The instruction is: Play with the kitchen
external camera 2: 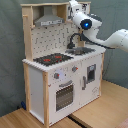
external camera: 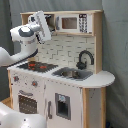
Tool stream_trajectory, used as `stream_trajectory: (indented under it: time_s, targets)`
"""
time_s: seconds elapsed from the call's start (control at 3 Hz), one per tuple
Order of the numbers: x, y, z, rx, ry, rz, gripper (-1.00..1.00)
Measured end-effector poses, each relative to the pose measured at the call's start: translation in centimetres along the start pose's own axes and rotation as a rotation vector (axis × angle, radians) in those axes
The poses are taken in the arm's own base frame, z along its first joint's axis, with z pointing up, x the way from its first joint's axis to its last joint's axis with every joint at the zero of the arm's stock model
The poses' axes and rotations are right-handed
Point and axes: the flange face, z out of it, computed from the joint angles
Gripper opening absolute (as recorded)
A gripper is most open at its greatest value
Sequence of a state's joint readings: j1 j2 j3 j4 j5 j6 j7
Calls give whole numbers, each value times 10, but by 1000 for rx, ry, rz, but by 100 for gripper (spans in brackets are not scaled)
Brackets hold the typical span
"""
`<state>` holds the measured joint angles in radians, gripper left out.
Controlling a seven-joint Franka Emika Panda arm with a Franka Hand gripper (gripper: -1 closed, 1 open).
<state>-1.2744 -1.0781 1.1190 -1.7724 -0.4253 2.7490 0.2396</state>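
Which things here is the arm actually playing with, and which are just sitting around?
Part of the job:
- toy kitchen
- robot arm

Just around:
- stovetop
- sink and faucet
- oven door
- knobs
- grey curtain behind
- wooden floor

The white arm rises from the first exterior view's lower left, bends at a rounded joint and reaches upward, its wrist raised high. In the second exterior view the arm enters from the second exterior view's right, with a blue-lit joint. The gripper's fingers cannot be made out.
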Motion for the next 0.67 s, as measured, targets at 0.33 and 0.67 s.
stream_trajectory:
  time_s: [0.33, 0.67]
  targets:
    - [17, -3, -42, 37, 28, 13, 100]
    - [7, -9, -59, 62, -26, 5, 100]
